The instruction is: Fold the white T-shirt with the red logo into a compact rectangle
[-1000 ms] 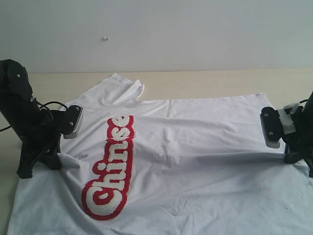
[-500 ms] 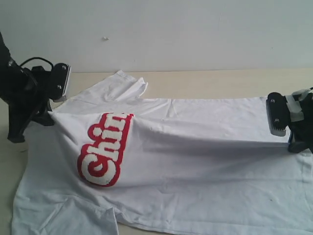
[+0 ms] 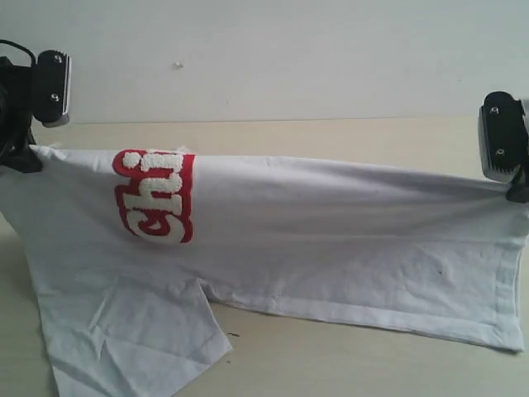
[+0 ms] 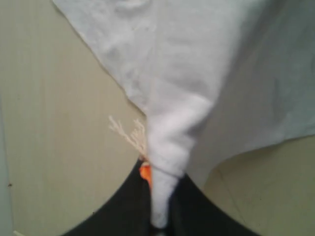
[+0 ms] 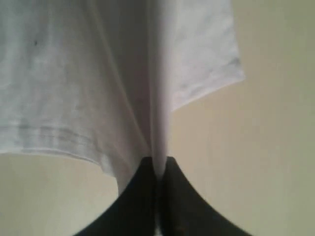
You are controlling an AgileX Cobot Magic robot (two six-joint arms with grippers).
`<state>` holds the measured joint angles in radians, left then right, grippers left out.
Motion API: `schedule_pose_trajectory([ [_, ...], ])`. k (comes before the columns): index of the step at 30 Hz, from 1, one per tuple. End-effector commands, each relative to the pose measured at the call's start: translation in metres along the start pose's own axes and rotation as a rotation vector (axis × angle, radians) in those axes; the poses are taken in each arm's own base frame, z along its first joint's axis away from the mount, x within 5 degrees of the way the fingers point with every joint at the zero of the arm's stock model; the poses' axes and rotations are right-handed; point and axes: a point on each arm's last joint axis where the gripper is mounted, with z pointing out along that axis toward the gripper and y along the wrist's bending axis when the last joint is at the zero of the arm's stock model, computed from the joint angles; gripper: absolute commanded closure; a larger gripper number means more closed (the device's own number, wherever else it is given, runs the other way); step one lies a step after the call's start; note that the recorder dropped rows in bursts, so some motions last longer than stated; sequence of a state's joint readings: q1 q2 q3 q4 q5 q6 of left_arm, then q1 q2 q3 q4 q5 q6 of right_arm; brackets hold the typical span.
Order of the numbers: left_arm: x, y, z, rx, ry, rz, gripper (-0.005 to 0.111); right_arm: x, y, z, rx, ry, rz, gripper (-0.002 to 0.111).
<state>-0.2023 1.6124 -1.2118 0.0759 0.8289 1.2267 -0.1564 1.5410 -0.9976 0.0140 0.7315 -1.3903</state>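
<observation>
The white T-shirt hangs stretched between both grippers, lifted off the table, with one sleeve trailing on the tabletop at the lower left. The red logo shows only its first letters near the raised top edge; the rest is folded over out of sight. My left gripper is shut on a bunched bit of the shirt beside the orange tag. At the far right, my right gripper is shut on the shirt's edge.
The beige tabletop lies under the hanging cloth. A plain pale wall stands behind the table. Loose white threads stick out near the left grip.
Both grippers have risen with the shirt. The cloth went from lying on the table to hanging taut between them, and most of the logo folded out of sight.
</observation>
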Motion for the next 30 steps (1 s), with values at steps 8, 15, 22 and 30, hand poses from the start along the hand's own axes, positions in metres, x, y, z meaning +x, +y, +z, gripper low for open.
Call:
schedule_pose_trajectory([
  [8,0.012,-0.001,-0.059,-0.160,0.028,-0.041,0.106,-0.006,-0.018,-0.064,0.119,-0.074,0.126,0.108],
  [15,0.016,-0.008,-0.086,-0.204,0.017,-0.049,0.106,-0.008,-0.013,-0.091,0.103,-0.100,0.135,0.108],
  [22,0.018,-0.014,-0.107,-0.247,-0.020,-0.119,0.106,-0.007,-0.005,-0.110,0.135,-0.110,0.143,0.108],
  [30,0.023,-0.033,-0.142,-0.260,-0.062,-0.228,0.106,-0.012,0.013,-0.136,0.097,-0.201,0.221,0.108],
])
